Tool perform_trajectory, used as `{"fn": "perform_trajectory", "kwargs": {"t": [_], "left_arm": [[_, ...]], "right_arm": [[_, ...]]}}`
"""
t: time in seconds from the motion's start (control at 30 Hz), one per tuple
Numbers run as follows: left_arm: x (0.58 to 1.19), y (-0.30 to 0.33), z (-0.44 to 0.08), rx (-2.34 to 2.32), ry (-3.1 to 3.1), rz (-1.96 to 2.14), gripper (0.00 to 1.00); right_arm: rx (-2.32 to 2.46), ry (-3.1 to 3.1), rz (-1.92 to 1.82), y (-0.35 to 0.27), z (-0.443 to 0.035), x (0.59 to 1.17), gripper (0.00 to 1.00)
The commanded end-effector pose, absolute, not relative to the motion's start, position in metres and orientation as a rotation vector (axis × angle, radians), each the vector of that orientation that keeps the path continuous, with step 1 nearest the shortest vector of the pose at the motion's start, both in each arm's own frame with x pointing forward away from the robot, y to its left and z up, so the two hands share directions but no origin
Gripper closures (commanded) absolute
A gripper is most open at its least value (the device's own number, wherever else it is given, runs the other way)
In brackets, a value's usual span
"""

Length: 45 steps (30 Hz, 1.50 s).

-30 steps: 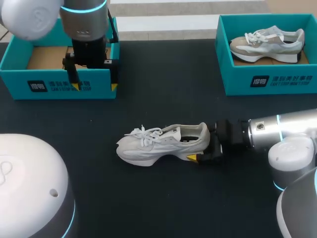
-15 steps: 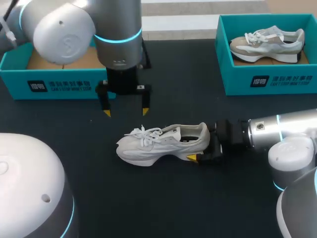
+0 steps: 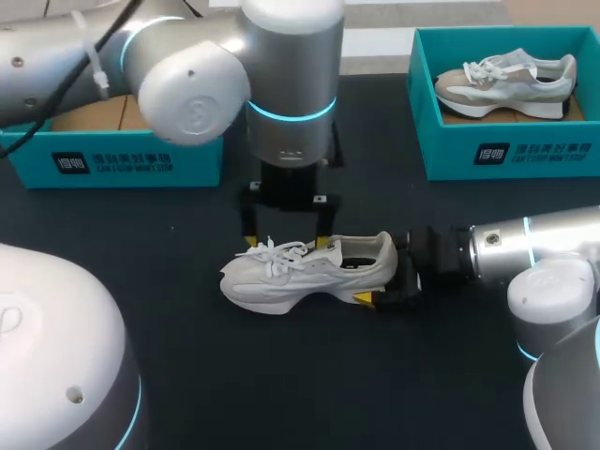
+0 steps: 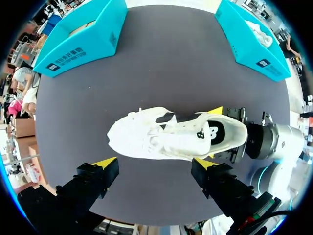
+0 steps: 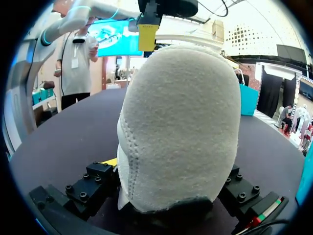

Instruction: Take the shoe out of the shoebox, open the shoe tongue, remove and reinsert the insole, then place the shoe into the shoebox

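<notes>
A white sneaker [image 3: 305, 270] lies on its sole in the middle of the black table, toe to the left. My right gripper [image 3: 380, 272] comes in from the right and is shut on its heel, one yellow-tipped finger on each side. The suede heel [image 5: 178, 127] fills the right wrist view between the fingers [image 5: 95, 183]. My left gripper [image 3: 285, 240] hangs open just above the laces, its tips straddling the tongue area without touching. From the left wrist, the sneaker [image 4: 171, 134] lies ahead of the open left gripper [image 4: 154, 162], with the right gripper [image 4: 213, 133] at its heel.
An open teal shoebox [image 3: 112, 161] stands at the back left, partly behind my left arm. A second teal shoebox [image 3: 506, 155] at the back right holds another sneaker [image 3: 506, 80]. Bare black table lies in front of the shoe.
My left arm has swung from over the back-left shoebox to the right and forward, ending above the shoe's laces. The right gripper and the shoe have stayed put.
</notes>
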<state>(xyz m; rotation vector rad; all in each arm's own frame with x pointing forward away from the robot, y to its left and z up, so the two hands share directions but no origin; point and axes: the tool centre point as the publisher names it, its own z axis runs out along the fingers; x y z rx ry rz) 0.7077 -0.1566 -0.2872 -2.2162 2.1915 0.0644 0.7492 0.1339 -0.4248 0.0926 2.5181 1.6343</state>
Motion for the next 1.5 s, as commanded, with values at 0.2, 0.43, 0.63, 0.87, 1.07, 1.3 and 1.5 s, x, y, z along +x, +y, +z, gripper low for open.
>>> {"fn": "perform_trajectory", "kwargs": {"t": [0.2,0.43,0.63,0.87,1.07,1.3,1.5], "left_arm": [[0.714,-0.198,-0.299,-2.201,2.184,0.064,0.00],[0.720,-0.219,-0.313,-2.189,2.196,0.095,0.00],[0.731,-0.227,-0.331,-2.189,2.165,0.129,0.00],[0.738,-0.230,-0.349,-2.173,2.135,0.177,0.00],[0.738,-0.222,-0.361,-2.174,2.108,0.232,0.00],[0.734,-0.207,-0.368,-2.166,2.079,0.285,0.00],[0.730,-0.191,-0.365,-2.152,2.046,0.306,0.00]], "right_arm": [[0.095,2.521,1.628,0.139,-0.428,0.750,1.00],[0.095,2.521,1.628,0.139,-0.428,0.750,1.00],[0.095,2.521,1.628,0.139,-0.428,0.750,1.00],[0.095,2.521,1.628,0.139,-0.428,0.750,1.00],[0.095,2.521,1.628,0.139,-0.428,0.750,1.00],[0.095,2.521,1.628,0.139,-0.428,0.750,1.00],[0.095,2.521,1.628,0.139,-0.428,0.750,1.00]]}}
